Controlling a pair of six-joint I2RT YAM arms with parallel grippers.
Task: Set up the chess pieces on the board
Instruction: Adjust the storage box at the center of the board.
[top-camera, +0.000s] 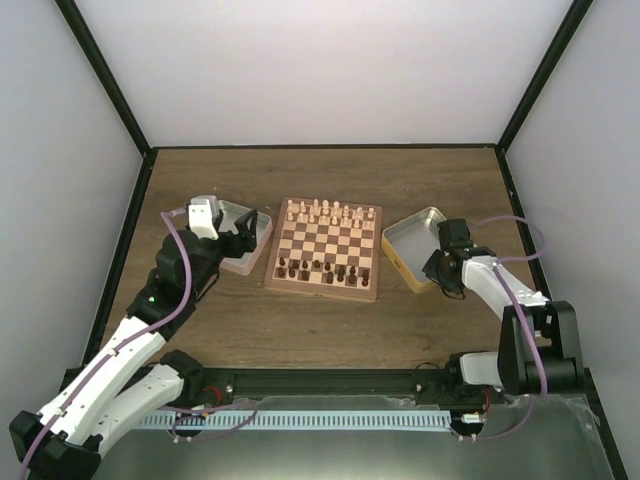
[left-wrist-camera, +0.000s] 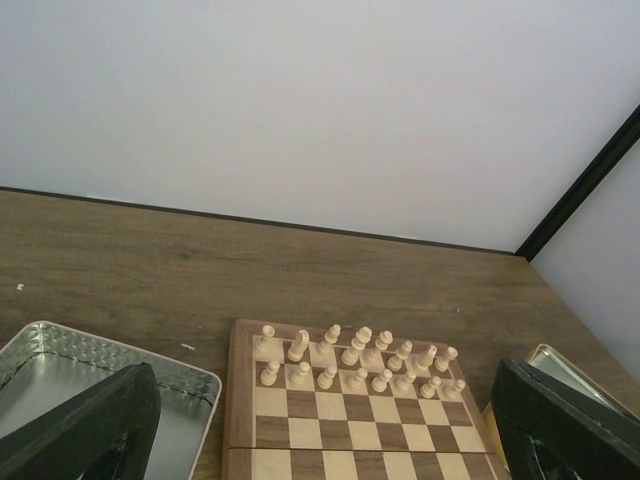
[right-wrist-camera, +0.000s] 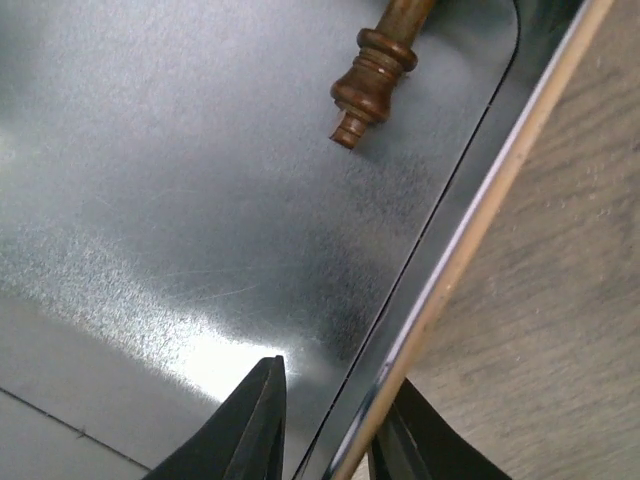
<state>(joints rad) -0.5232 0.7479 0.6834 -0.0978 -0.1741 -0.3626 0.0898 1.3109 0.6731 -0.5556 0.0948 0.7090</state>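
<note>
Right hand (right-wrist-camera: 335, 405) astride tin (right-wrist-camera: 150, 200) wall; chess piece (right-wrist-camera: 375, 70) ahead, apart.

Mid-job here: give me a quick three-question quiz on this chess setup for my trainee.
1. True or false: a dark brown wooden chess piece lies on its side in the shallow gold-rimmed metal tin.
2. The pale cream wooden chessmen stand on the checkered wooden chessboard in: A the rows farthest from the arms; B the nearest rows; C the middle rows.
3. Which gripper gapes wide with nothing between its fingers?
Key: 1 true; 2 A; 3 left gripper.
</note>
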